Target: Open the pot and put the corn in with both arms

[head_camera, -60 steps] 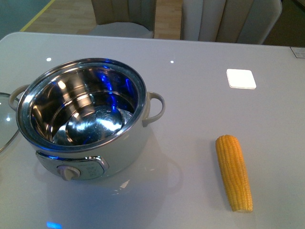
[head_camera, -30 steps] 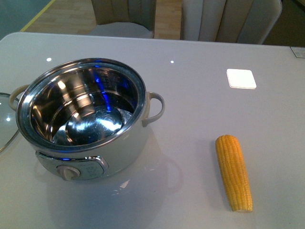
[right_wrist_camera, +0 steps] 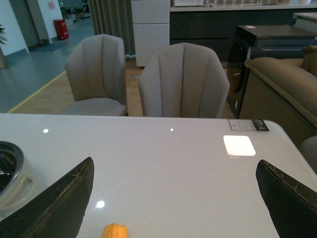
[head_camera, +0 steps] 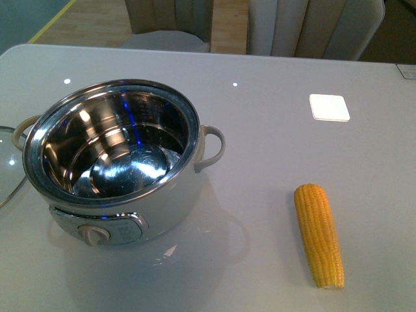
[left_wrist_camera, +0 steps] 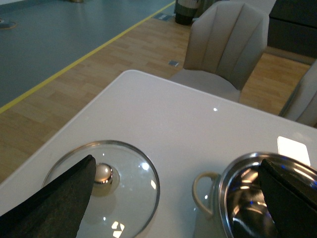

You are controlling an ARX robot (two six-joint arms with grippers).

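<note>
Hovering above the table (head_camera: 273, 143), left fingers (left_wrist_camera: 54, 203) and right fingers (right_wrist_camera: 54, 203) gape wide, holding nothing. The pot (head_camera: 172, 205) sits uncovered and empty centre-left; the corn cob (head_camera: 319, 235) lies lower right, glass lid (left_wrist_camera: 129, 191) beside the pot.

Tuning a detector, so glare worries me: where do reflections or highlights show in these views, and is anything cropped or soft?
Front view: the steel bowl of the pot mirrors blue streaks and white highlights; the glossy table shows small light spots. Left wrist view: highlights on the glass lid. Right wrist view: sharp background, the corn cut by the frame edge.
</note>
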